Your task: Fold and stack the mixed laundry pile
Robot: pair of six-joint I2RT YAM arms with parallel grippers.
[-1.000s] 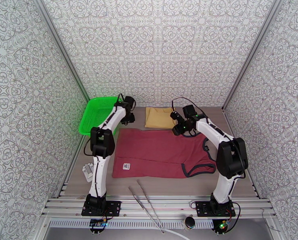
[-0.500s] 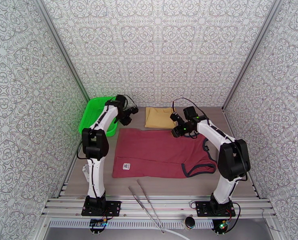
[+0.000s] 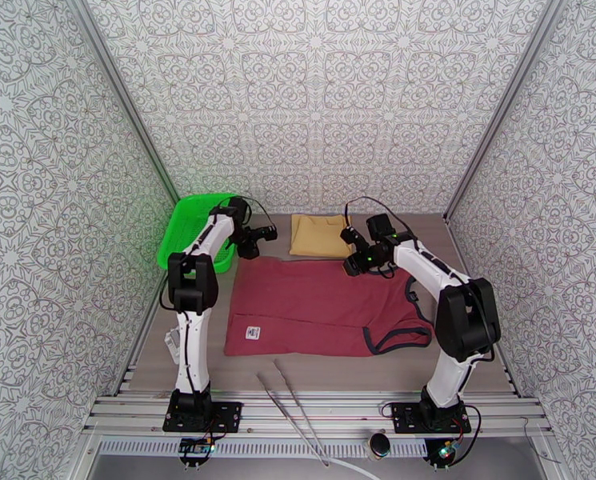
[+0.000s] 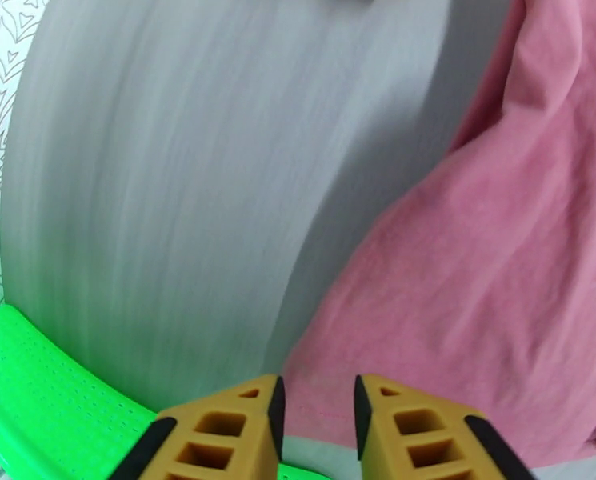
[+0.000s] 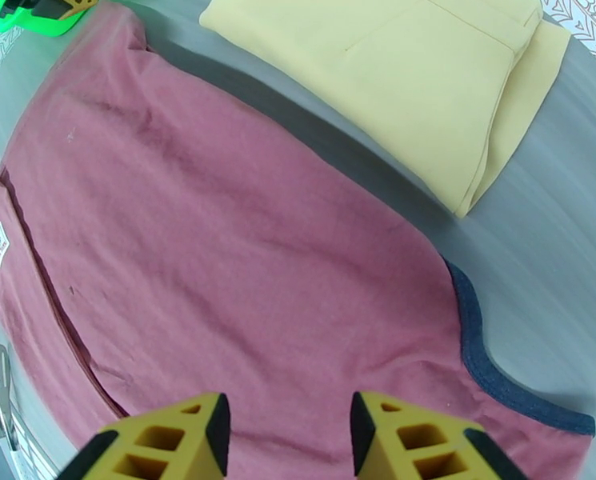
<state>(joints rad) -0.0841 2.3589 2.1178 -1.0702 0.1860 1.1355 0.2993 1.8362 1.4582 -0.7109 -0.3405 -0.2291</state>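
Note:
The maroon tank top (image 3: pixel 314 306) lies spread flat mid-table, with navy trim (image 3: pixel 394 339) at its right end and a white label (image 3: pixel 253 333) near the front left. Behind it rests the folded tan cloth (image 3: pixel 317 235). My left gripper (image 3: pixel 264 234) hovers by the top's far-left corner, beside the basket. In its wrist view the jaws (image 4: pixel 316 418) stand narrowly open with nothing between them, the maroon cloth (image 4: pixel 490 258) just ahead. My right gripper (image 3: pixel 350 262) hangs over the top's far edge, open (image 5: pixel 286 434) above the maroon fabric (image 5: pixel 218 258), with the tan cloth (image 5: pixel 410 82) beyond.
A bright green mesh basket (image 3: pixel 187 227) sits at the back left, close against the left arm. Metal tongs (image 3: pixel 294 411) lie at the front edge. A small white object (image 3: pixel 175 342) rests by the left rail. Patterned walls close in three sides.
My left gripper has shifted only slightly, still beside the basket near the tank top's far-left corner. The right gripper has hardly moved. Both garments lie as before.

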